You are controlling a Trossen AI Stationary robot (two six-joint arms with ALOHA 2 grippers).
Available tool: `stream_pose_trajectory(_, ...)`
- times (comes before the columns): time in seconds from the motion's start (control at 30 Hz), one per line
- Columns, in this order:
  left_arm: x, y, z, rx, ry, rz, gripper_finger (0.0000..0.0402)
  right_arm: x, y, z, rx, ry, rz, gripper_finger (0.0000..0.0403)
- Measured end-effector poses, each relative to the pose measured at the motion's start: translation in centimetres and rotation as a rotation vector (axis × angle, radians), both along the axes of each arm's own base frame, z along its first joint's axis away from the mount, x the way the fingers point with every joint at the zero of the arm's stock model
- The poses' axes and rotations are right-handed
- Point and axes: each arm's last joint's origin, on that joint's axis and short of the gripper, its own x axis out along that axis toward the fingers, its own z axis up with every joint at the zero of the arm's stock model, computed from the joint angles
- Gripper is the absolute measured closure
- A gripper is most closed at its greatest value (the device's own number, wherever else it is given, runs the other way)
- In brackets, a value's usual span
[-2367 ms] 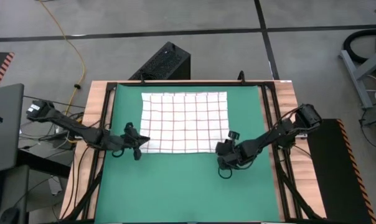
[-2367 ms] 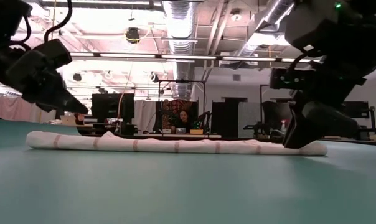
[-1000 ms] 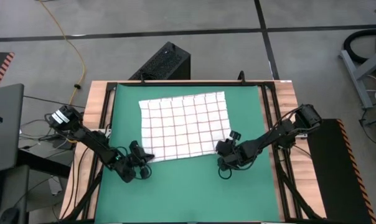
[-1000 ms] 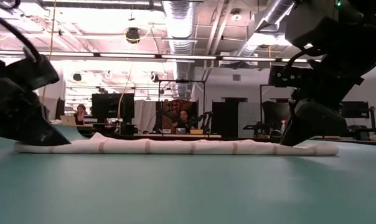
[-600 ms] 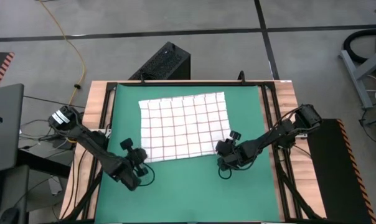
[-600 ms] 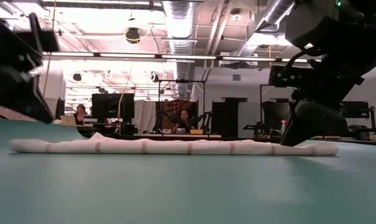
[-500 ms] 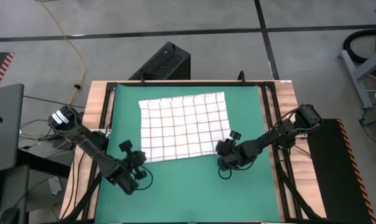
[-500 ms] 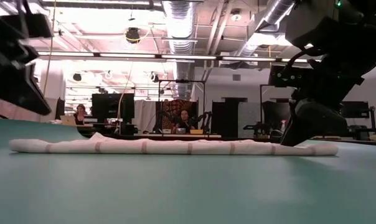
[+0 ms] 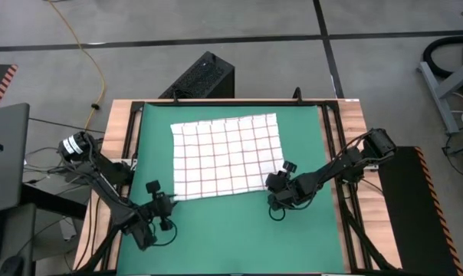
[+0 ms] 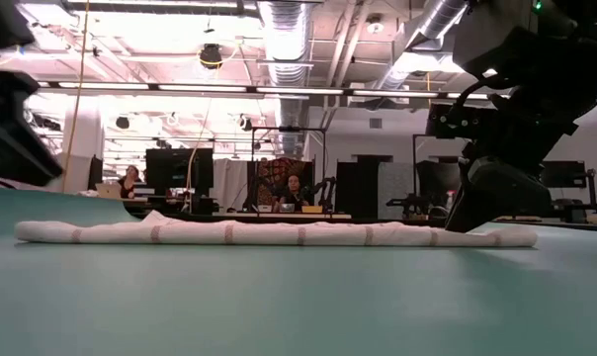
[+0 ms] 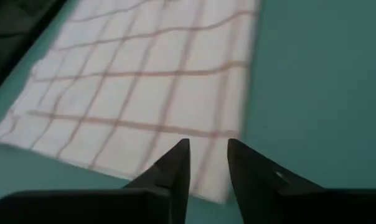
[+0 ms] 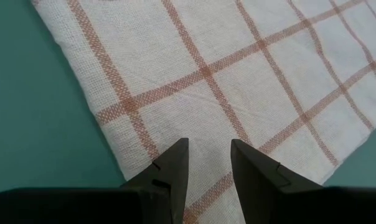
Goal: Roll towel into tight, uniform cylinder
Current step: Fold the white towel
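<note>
- On the green mat (image 9: 216,230), the towel (image 9: 227,156) is lying spread flat in the far half, slightly skewed, with its near edge running across the mat's middle.
- From the low view, that near edge of the towel (image 10: 279,233) is showing as a low, slightly rumpled band across the mat (image 10: 298,307).
- The left gripper (image 9: 159,215) is hovering over bare mat just beyond the towel's near-left corner, apart from the cloth.
- From the left wrist view, its 2 fingers (image 11: 175,168) are standing slightly parted with nothing between them, and the towel (image 11: 138,93) is lying ahead of and under the tips.
- The right gripper (image 9: 277,181) is sitting at the towel's near-right corner, right at the cloth's edge.
- From the right wrist view, its 2 fingers (image 12: 173,167) are also standing a little apart, holding nothing, with the towel (image 12: 238,81) filling the space ahead and its corner edge running just beside the tips.
- From the low view, the right gripper (image 10: 496,198) is reaching down to the towel's right end; whether it is pressing the cloth is not clear.
</note>
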Motion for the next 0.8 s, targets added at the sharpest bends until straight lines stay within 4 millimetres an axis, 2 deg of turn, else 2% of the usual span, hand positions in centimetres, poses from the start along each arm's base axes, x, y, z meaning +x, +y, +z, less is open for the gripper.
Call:
stream_pose_trajectory(0.1,0.7,0.8,-0.8,-0.049,0.059,0.023,0.0289,0.0,0.0,0.0,0.002,0.001,0.001,0.0262)
stream_pose_trajectory(0.3,1.2,1.2,-1.7,-0.158,0.106,0.022,0.0292,0.0,0.0,0.0,0.004,0.002,0.001,0.0262)
stream_pose_trajectory(0.8,-0.3,2.4,-3.3,-0.203,0.162,0.078,0.0335,-0.1,0.4,0.0,-0.009,0.012,0.039,0.0262)
